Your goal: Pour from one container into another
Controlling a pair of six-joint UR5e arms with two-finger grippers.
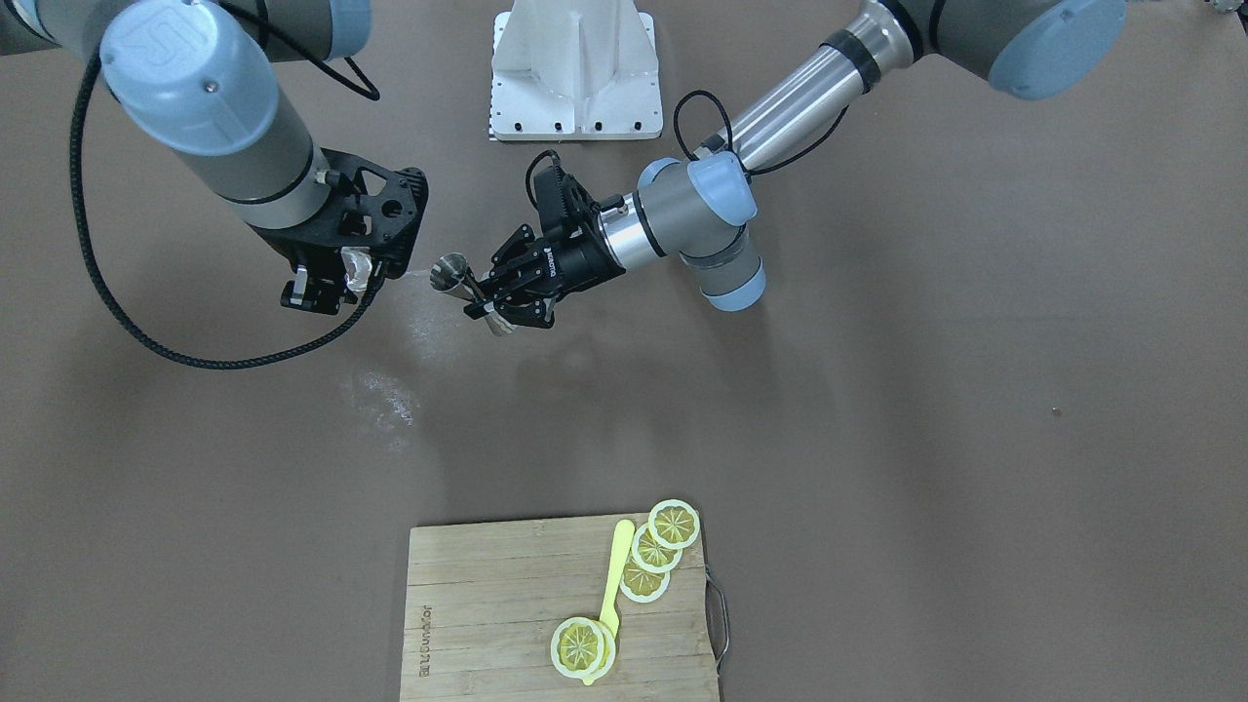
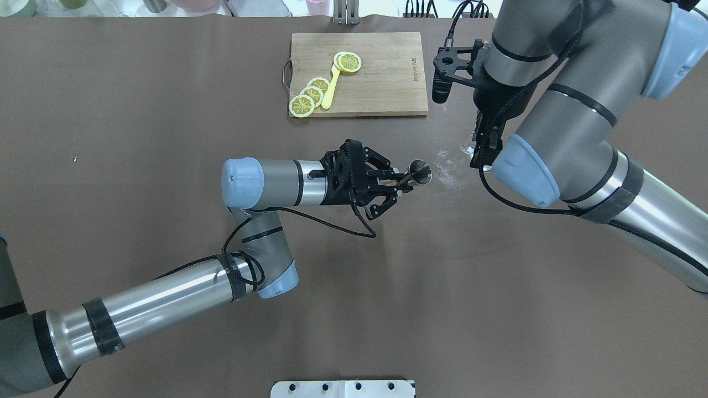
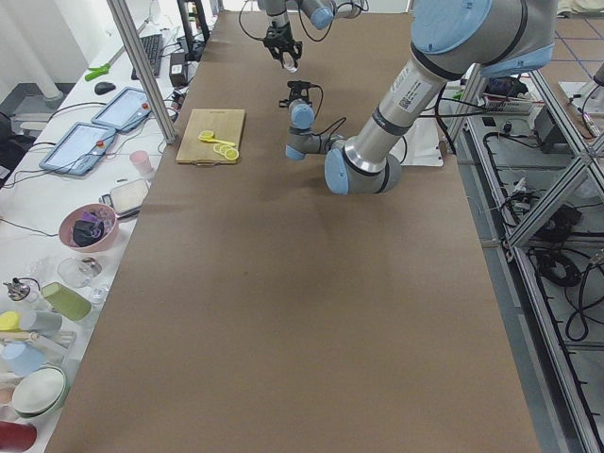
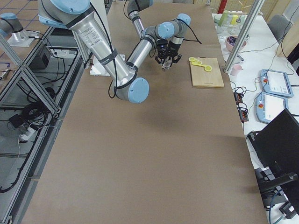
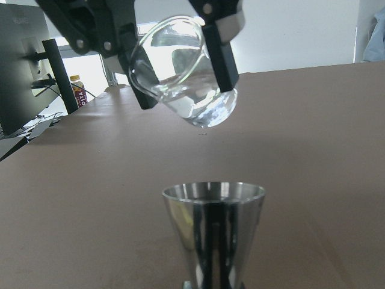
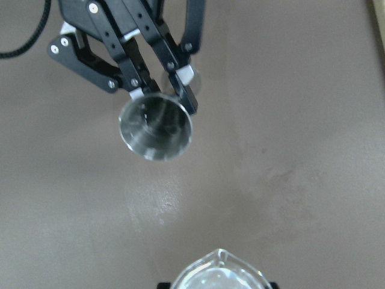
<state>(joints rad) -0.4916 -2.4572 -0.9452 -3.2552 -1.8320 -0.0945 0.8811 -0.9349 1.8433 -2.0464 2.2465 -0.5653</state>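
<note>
A steel jigger (image 2: pixel 419 171) is held upright above the table, my left gripper (image 2: pixel 406 179) shut on its narrow waist. It also shows from the front (image 1: pixel 450 273) and from above in the right wrist view (image 6: pixel 155 127), where its bowl looks empty. My right gripper (image 1: pixel 336 283) is shut on a clear glass cup (image 5: pixel 180 72). The cup hangs tilted, higher than the jigger (image 5: pixel 213 232) and just beyond it, mouth toward the jigger. I cannot tell what the glass holds. Its rim (image 6: pixel 219 271) shows at the bottom of the right wrist view.
White smears (image 1: pixel 385 400) mark the brown table (image 1: pixel 877 390) near and under the grippers. A wooden cutting board (image 2: pixel 381 72) with several lemon slices (image 2: pixel 301 105) and a yellow spoon (image 2: pixel 331 88) lies at the far side. The white robot base plate (image 1: pixel 575 68) sits behind.
</note>
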